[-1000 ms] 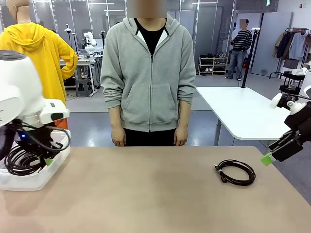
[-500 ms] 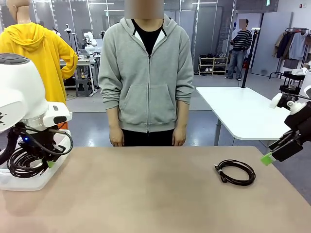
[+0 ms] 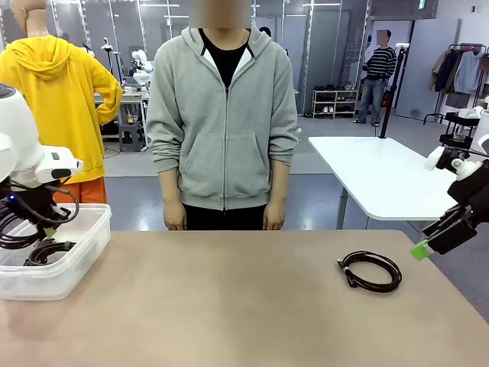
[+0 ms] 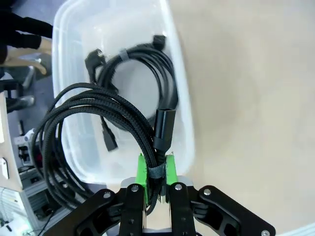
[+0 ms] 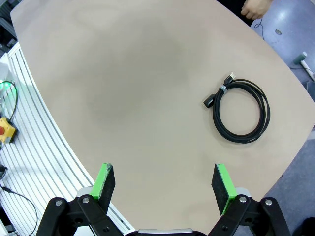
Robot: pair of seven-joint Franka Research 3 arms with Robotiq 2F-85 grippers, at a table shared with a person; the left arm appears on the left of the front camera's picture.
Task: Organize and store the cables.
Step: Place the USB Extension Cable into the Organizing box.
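Note:
My left gripper (image 4: pixel 156 166) is shut on a braided black cable coil (image 4: pixel 93 105), pinched at its strap between the green pads. The coil hangs over a clear plastic bin (image 4: pixel 184 125), where another black cable (image 4: pixel 165 73) lies with its plugs showing. In the front view the left gripper (image 3: pixel 47 232) hovers over the bin (image 3: pixel 72 267) at the table's left edge, with the stored cable (image 3: pixel 47 251) below it. A third coiled cable (image 3: pixel 370 271) lies on the table at the right, also the coil (image 5: pixel 241 110). My right gripper (image 5: pixel 162 182) is open and empty, up beside the table's right edge (image 3: pixel 428 243).
A person in a grey hoodie (image 3: pixel 221 122) stands at the far side, hands down; one hand (image 5: pixel 256 6) shows past the table edge. The tan table (image 3: pixel 229 306) is bare across its middle. A white table (image 3: pixel 374 172) stands behind at the right.
My left arm has drawn back to the left, carrying the held coil over the bin. The person has shifted slightly left. The right arm has not moved.

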